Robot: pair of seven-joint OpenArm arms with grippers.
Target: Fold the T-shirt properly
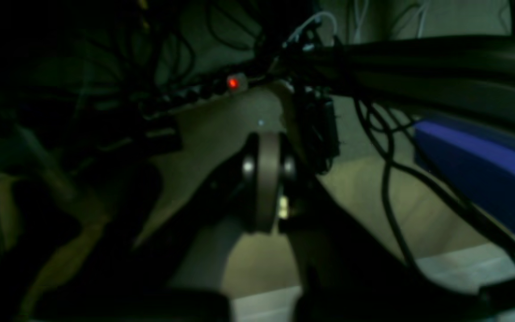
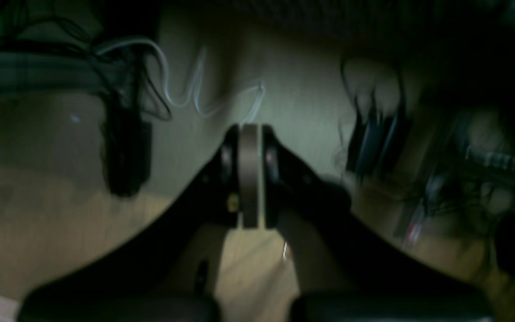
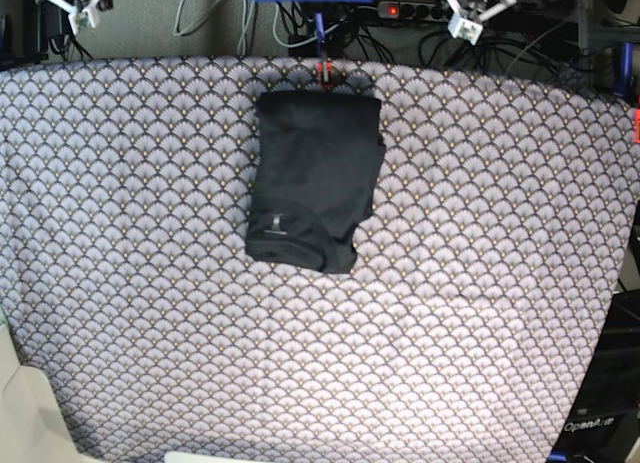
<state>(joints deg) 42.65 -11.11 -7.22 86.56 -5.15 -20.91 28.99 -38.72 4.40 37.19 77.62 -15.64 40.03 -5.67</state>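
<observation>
In each wrist view the closest thing is the gripper itself: the left gripper (image 1: 266,179) and the right gripper (image 2: 249,176) both have their pads pressed together on nothing, over dim floor and cables. The black T-shirt (image 3: 315,178) lies folded on the scallop-patterned tablecloth (image 3: 480,283), toward its far edge.

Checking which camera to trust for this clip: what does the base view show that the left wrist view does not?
Only the base view shows the T-shirt, folded into a compact dark stack on the scallop-patterned tablecloth, with no gripper near it. Only the left wrist view shows the left gripper up close, shut and holding nothing, in dim light over the floor, beside a blue block and loose cables. Both views catch a power strip's red light, and neither shows an arm touching the shirt.
</observation>
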